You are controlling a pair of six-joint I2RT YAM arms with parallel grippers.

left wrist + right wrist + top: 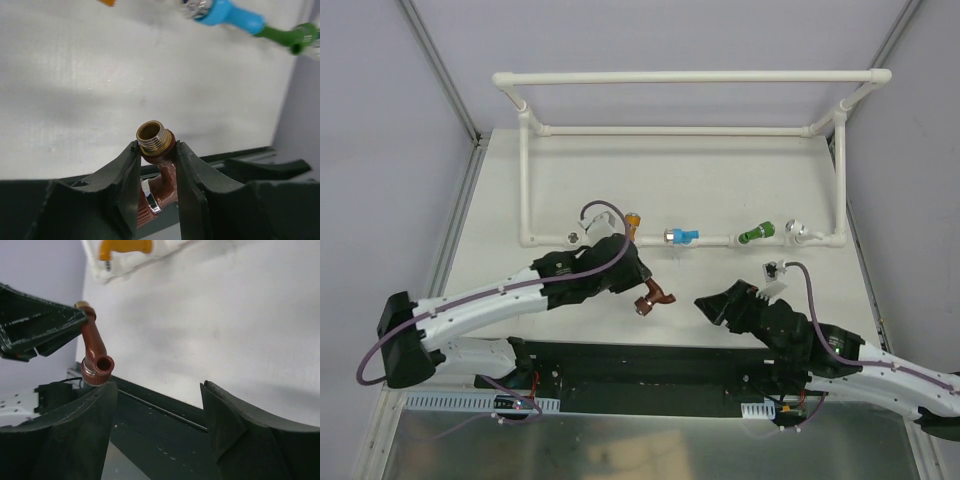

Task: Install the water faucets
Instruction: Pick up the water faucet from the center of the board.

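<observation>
Brown faucet point(157, 167) was pinched at its threaded neck by the left gripper point(157, 146), just near-side of the white pipe frame point(680, 77), while the right gripper point(159, 390) hung beside it, jaws wide, empty.

Your overhead camera looked down on the brown faucet point(653, 297) from afar; both wrist cameras faced it close, from opposite sides.

The left claw point(157, 148) grips the brown faucet point(165, 182) (threaded brass end upward)
</observation>
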